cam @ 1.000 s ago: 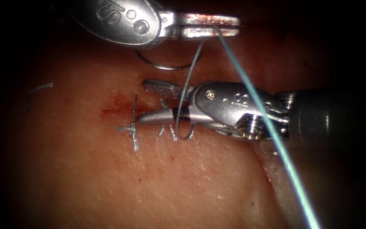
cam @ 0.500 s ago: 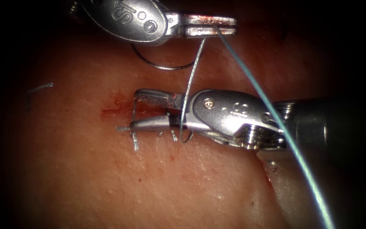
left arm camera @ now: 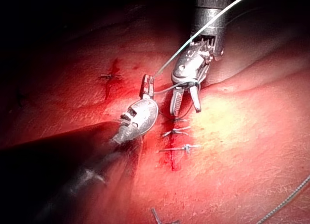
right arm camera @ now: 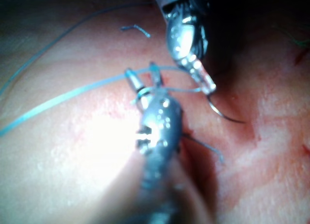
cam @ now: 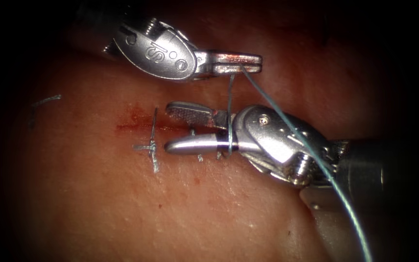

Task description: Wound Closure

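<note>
Thread [cam: 230, 104] hung from the left tool [cam: 233, 62], which pinched it at upper centre, down around the right tool [cam: 180, 128], whose spread jaws held nothing, just below.

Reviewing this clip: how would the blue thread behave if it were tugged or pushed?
Likely floppy: the thread curls round the lower jaw of the right tool, which is open and holding nothing. It probably holds tension: it runs straight from the left tool, shut on the thread itself, seemingly off the tissue. Pushed, it would likely buckle.
</note>
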You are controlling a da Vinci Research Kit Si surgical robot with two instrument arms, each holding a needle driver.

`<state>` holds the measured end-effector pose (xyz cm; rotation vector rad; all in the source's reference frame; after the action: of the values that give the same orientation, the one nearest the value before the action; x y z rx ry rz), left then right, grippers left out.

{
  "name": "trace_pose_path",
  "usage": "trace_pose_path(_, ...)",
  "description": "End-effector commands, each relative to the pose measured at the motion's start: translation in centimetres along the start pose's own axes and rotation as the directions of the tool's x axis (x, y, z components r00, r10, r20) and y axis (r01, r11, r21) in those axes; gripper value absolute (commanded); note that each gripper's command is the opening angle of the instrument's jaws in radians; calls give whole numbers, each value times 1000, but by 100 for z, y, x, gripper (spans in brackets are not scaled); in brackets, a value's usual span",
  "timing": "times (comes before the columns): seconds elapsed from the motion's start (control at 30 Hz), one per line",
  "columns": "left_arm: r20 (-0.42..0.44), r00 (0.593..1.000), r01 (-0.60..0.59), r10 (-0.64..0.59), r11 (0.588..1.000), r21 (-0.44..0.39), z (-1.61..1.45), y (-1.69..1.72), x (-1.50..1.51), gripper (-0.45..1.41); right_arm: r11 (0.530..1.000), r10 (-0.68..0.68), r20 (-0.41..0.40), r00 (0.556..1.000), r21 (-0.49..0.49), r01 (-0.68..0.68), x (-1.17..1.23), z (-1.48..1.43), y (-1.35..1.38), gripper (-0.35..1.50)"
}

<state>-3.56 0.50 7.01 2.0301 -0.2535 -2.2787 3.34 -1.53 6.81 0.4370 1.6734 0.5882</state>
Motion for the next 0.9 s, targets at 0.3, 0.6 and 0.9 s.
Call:
trace_pose_path(0.3, -12, 1000, 6, -6, 1000, -2, -1, 4, -26, -45, 997, 70, -78, 994, -28, -72, -14, -21, 9, 47)
trace_pose_path(0.6, -23, 1000, 8, -8, 1000, -9, -15, 17, -29, -45, 994, 106, -129, 986, -18, -109, -11, -42, 22, 44)
trace_pose_path(0.9, -27, 999, 17, -17, 1000, -19, -28, 34, -36, -45, 991, 130, -166, 977, -19, -135, -10, -43, 23, 42)
